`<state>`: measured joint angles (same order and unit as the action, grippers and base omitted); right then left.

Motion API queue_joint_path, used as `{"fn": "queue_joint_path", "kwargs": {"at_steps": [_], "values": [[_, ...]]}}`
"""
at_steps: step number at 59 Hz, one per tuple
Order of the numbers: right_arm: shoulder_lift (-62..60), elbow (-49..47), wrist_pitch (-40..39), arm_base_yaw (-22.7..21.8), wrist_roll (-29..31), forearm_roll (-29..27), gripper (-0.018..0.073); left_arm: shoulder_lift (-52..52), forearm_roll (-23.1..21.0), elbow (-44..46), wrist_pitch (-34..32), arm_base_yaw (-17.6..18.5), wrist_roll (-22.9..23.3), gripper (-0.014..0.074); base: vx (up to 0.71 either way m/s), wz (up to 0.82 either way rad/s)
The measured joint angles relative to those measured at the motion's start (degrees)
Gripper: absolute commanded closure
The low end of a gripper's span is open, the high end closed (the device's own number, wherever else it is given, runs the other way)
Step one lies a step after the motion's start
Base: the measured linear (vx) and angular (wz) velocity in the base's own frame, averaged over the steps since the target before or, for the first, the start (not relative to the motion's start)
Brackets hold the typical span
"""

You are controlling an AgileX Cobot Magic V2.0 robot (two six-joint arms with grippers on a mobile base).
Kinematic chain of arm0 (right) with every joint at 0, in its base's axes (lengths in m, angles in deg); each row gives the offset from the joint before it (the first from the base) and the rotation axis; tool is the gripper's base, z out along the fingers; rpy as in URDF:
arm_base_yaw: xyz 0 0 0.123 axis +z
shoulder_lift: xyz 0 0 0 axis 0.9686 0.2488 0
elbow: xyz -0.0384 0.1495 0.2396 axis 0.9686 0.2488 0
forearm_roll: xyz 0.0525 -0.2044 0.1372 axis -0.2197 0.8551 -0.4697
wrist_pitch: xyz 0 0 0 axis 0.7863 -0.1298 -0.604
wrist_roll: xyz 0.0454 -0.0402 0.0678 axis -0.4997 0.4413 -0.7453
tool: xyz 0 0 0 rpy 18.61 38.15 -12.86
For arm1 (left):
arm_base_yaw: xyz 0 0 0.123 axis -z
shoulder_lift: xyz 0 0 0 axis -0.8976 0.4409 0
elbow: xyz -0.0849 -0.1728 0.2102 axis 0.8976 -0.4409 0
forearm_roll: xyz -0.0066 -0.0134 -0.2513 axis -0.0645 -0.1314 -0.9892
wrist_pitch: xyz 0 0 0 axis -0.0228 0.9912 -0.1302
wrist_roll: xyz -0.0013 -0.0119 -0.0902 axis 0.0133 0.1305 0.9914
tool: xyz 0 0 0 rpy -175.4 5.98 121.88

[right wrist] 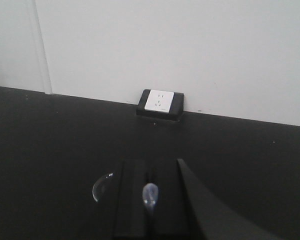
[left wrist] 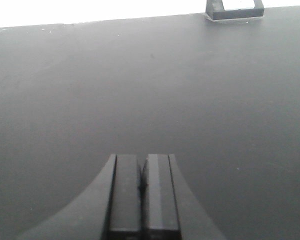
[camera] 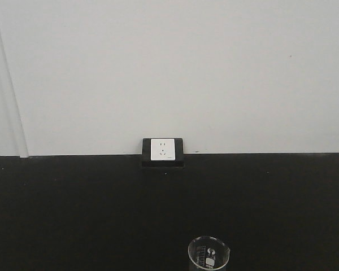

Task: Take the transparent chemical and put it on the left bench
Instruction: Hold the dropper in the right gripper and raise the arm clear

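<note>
Clear beaker, black worktop, wall socket behind

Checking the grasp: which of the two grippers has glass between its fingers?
The right gripper: clear glass of the transparent chemical shows between its closed fingers. The left gripper is shut on nothing, over black worktop.

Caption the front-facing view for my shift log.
Clear glass beaker at the frame's bottom edge, black worktop and black-framed white socket behind it, plain white wall above.
</note>
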<state>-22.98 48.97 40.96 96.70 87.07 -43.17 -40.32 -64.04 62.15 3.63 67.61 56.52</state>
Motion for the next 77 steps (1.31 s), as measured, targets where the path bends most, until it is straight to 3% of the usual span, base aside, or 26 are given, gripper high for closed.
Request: {"fn": "queue_joint_path", "kwargs": {"at_steps": [77], "values": [[-2.9,1.3,2.3,0.0,2.2,0.0,0.0562,0.0,0.0,0.0,0.0,0.0,0.0,0.0600,-0.03,0.00]]}}
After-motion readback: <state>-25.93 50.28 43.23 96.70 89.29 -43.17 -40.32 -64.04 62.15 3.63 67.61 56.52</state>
